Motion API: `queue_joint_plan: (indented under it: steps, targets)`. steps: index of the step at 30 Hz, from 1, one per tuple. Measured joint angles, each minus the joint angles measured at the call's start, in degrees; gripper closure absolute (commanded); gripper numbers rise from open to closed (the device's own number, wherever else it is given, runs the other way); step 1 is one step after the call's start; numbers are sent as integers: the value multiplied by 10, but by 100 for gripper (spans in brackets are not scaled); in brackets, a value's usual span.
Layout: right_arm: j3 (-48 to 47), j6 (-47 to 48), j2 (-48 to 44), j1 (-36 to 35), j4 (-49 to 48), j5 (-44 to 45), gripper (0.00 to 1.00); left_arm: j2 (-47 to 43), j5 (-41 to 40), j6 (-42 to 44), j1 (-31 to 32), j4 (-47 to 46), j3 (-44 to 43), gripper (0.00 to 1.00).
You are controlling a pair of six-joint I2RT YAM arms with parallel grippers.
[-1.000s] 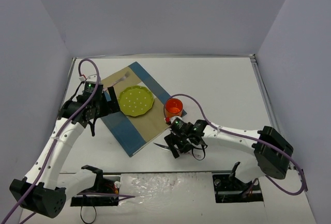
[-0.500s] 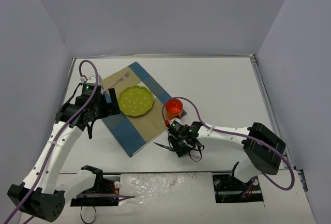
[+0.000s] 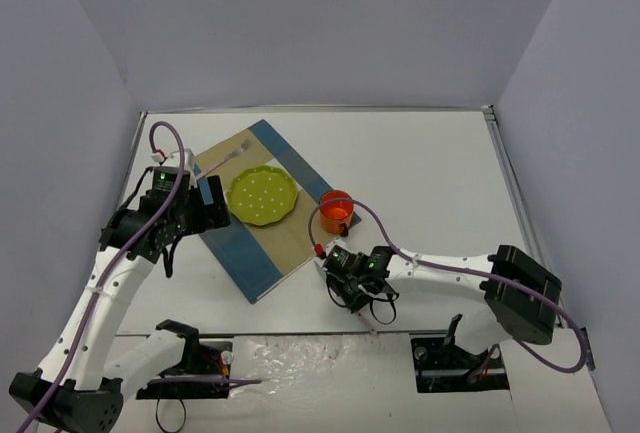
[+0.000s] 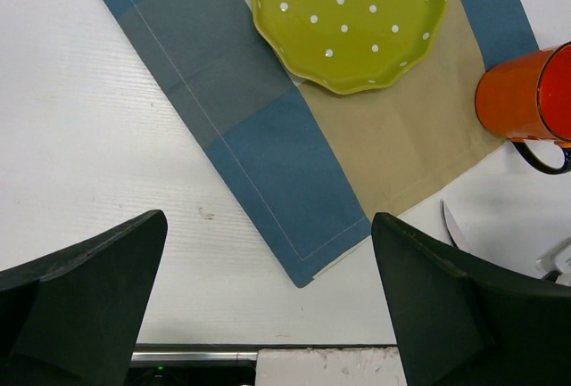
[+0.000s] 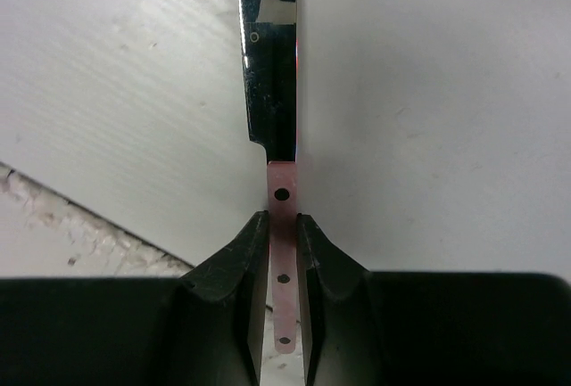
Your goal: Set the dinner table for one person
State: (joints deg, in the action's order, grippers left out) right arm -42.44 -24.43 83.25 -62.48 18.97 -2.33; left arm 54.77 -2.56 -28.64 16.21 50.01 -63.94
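My right gripper (image 5: 282, 225) is shut on the pink handle of a knife (image 5: 269, 65). Its shiny blade points away over the white dinner table (image 5: 428, 92). Seen from above, that gripper (image 3: 350, 288) sits low near the table's front edge, just right of the placemat's near corner, and mostly hides the knife. The blade tip (image 4: 449, 223) shows in the left wrist view. A green dotted plate (image 3: 262, 195) lies on the blue-and-tan placemat (image 3: 250, 253). An orange mug (image 3: 336, 211) stands at the mat's right corner. My left gripper (image 3: 215, 203) hangs open and empty left of the plate.
A pale utensil (image 3: 225, 158) lies on the placemat's far corner. Grey walls close off the table (image 3: 430, 163) on three sides. The arm bases and a metal edge (image 4: 178, 355) run along the near side. Purple cables trail off both arms.
My right gripper's jaws have closed on the knife handle while shifting slightly toward the table's near edge. The left arm has drawn back a little to the left, still open.
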Motion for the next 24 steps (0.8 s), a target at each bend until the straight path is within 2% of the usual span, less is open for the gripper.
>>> queue_joint_plan:
  steps: [6,13,24]
  targets:
    - [-34,-2,-46,-17,51,-22,100,0,7,3,0,4,0,3]
    - [-144,-83,-60,-24,53,-3,100,7,-9,8,0,28,-15,3]
    - [-263,-323,124,-29,3,93,100,38,-104,9,0,96,-91,3]
